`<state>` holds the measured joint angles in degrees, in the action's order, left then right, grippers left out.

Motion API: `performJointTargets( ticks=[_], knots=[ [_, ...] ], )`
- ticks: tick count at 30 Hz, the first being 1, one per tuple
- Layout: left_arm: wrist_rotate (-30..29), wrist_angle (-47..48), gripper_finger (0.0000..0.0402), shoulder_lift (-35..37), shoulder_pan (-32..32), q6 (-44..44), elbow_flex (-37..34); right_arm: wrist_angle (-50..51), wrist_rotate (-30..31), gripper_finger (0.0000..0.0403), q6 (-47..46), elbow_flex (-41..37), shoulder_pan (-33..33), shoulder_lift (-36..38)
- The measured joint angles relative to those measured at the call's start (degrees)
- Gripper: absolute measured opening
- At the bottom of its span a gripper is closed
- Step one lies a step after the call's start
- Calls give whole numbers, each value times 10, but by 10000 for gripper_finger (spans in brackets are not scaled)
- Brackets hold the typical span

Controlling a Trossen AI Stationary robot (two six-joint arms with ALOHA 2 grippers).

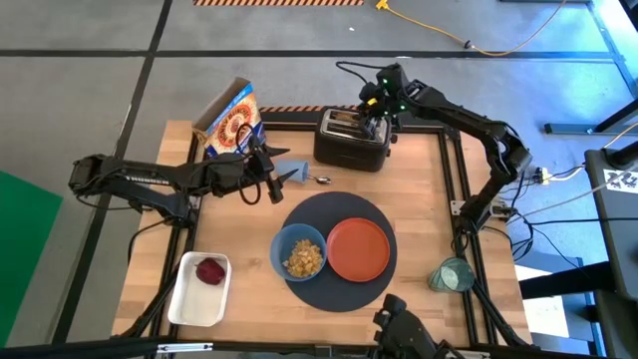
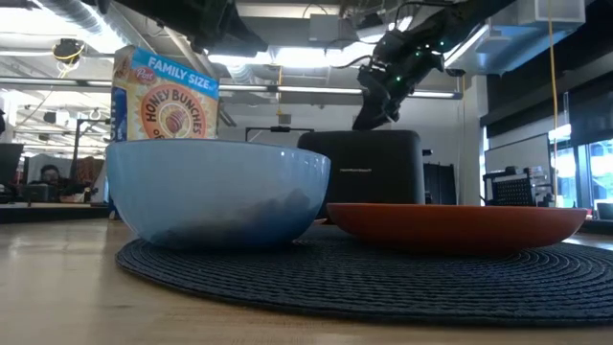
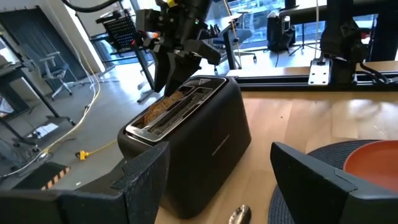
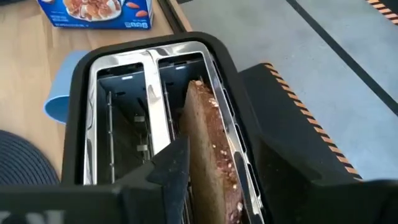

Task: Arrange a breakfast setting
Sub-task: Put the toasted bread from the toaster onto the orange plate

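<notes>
One slice is what this step is about: the brown toast slice (image 4: 211,162) stands on edge in one slot of the black toaster (image 1: 351,150), at 12 o'clock from the large dark round placemat (image 1: 339,204). Your right gripper (image 1: 377,125) is over that slot with its fingers spread, one on each face of the bread. One finger looks to be against the crumb; the other stands just clear, beside the slot's metal guide.

Centre the bread between the pads before you squeeze, so that it isn't shoved sideways into the guide. Take it near its upper edge and pinch gently (toast will likely crack or crumble under a hard grip). Lift straight up along the slot, not at a slant, until the lower edge is free of the toaster, and only then swing towards 6 o'clock.

The orange plate (image 1: 359,249) lies bare on the placemat's 3 o'clock half, touching the blue bowl (image 1: 282,244) of cereal, and looks the natural landing place. Approach it from the 12 o'clock side, which keeps you away from the bowl.

Your left gripper (image 3: 217,152) hangs spread and empty at 9 o'clock from the toaster, near the blue cup; leave it parked while the right arm travels.
</notes>
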<state>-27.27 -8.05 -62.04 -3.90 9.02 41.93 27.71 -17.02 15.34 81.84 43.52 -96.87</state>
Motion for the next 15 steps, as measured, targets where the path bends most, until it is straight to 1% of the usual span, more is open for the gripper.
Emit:
performJointTargets(
  ticks=[4, 11, 15],
  knots=[
    [0, 0, 275, 0, 0, 0, 0, 4, -6, 162, 17, 0, 1, -8],
    [0, 0, 275, 0, 0, 0, 0, -2, -1, 176, 31, 0, 0, -24],
    [0, 0, 275, 0, 0, 0, 0, -1, 6, 167, 31, 0, 1, -29]
  ],
)
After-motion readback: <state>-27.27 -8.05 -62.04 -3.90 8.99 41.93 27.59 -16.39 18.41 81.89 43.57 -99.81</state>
